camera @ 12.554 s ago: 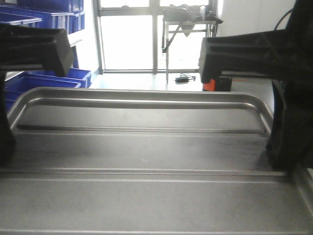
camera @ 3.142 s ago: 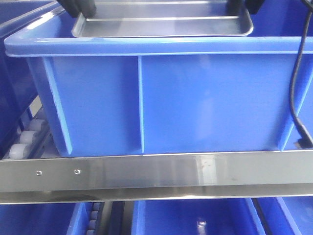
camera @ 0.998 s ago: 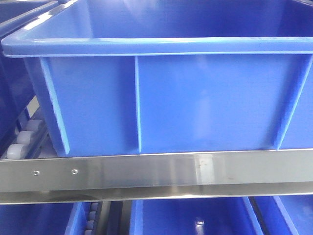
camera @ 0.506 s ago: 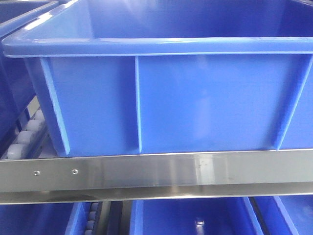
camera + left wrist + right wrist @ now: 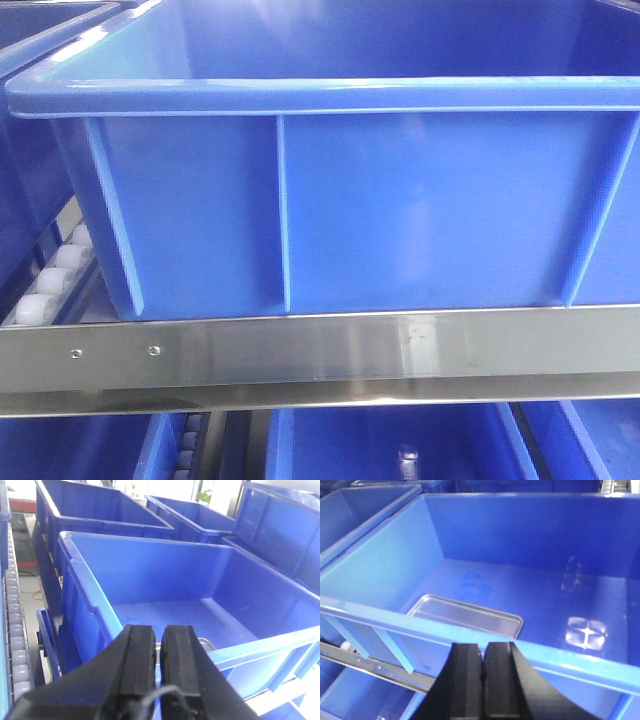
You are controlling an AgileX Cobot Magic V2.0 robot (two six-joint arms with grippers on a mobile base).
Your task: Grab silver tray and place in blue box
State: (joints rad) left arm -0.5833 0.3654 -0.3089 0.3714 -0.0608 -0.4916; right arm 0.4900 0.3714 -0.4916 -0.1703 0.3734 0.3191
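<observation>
The silver tray (image 5: 465, 614) lies flat on the floor of the blue box (image 5: 520, 530), near its front wall, with nothing holding it. In the left wrist view only a sliver of the tray (image 5: 205, 643) shows past the fingers. My right gripper (image 5: 483, 647) is shut and empty, hanging just outside the box's front rim. My left gripper (image 5: 160, 630) is also shut with nothing in it, above the near rim of the box (image 5: 165, 565). The front view shows only the ribbed side wall of the box (image 5: 400, 210); the tray and both grippers are hidden there.
A flat steel frame bar (image 5: 300, 350) with screws runs below the box. White rollers (image 5: 45, 290) line the rack at left. More blue crates (image 5: 100, 505) stand behind and beside, and others (image 5: 400, 440) on the shelf below.
About three seconds ago both grippers held the tray above the box; now it lies inside and the grippers are out of the front view. Over the last second nothing visibly moved.
</observation>
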